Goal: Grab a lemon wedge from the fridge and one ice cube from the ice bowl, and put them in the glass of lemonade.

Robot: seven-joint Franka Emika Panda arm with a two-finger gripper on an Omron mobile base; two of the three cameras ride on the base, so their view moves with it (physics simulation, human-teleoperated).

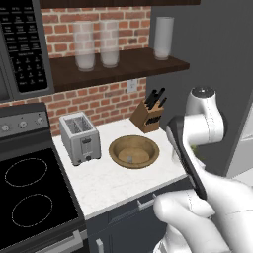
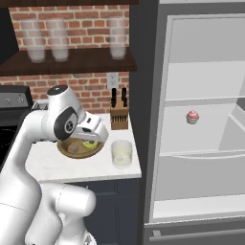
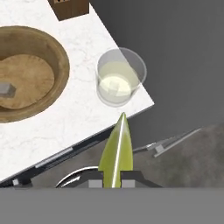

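Ice bowl (image 2: pixel 79 148) partly behind the arm

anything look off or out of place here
The fridge stands wide open, with a pink-topped cupcake alone on a shelf. The glass of lemonade sits close to the counter's corner. Nothing is spilled or tipped; the gripper holds the lemon wedge.

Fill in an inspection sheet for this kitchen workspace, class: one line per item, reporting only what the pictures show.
Surface: white marble counter.
Job's things: lemon wedge held in the gripper; ice cube lies in the ice bowl; glass of lemonade near the counter corner; fridge open.
Clutter: toaster, knife block, cupcake on a fridge shelf.
Grippers: gripper shut on the lemon wedge.
Cables: nothing seen.
Surroundings: brick wall, shelf with frosted glasses, stove.
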